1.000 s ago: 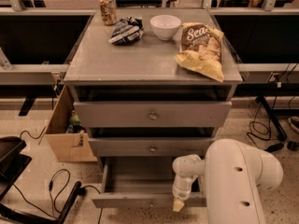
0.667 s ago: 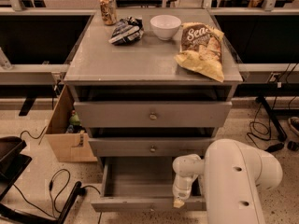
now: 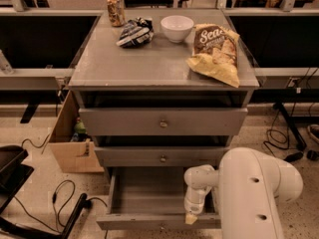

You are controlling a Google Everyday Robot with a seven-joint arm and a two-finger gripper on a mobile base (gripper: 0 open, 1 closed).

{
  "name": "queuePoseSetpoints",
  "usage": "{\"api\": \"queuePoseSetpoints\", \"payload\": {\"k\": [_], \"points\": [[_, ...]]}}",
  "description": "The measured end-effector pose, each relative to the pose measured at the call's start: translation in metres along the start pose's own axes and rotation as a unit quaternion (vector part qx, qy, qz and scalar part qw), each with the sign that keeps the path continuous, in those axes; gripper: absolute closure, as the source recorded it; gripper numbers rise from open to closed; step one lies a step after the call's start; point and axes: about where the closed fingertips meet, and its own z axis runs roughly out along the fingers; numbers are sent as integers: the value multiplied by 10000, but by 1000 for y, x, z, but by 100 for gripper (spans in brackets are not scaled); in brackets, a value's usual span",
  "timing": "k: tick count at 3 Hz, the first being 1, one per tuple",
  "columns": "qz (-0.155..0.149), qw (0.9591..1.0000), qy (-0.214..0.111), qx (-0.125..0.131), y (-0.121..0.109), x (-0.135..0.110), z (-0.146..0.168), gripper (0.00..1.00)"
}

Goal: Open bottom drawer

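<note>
Found the bottom drawer [image 3: 149, 198] pulled well out at the foot of the cabinet [image 3: 159, 68], plain grey inside showing, lowest of the cabinet's three. Saw the white arm [image 3: 259, 193] at the cabinet's front right, bulky link low, slimmer forearm bent toward the cabinet's middle and then turned straight down. Spotted the gripper [image 3: 191, 218] right of the cabinet's centre line, tip pointing down at the pulled-out front panel's upper edge. Could not tell whether the grip was clenched or released. Noted a can [image 3: 115, 9], bowl [image 3: 177, 28] and chip bag [image 3: 217, 51] on the cabinet's top.
</note>
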Motion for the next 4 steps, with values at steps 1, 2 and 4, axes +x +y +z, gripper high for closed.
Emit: {"api": "queuePoseSetpoints", "payload": {"k": [1,2,4], "points": [[43,10000,0,-41,5,0,-2,100],[43,10000,0,-41,3,-2,-2,100],[125,9999,-29,-97,5,-4,-9,100]]}}
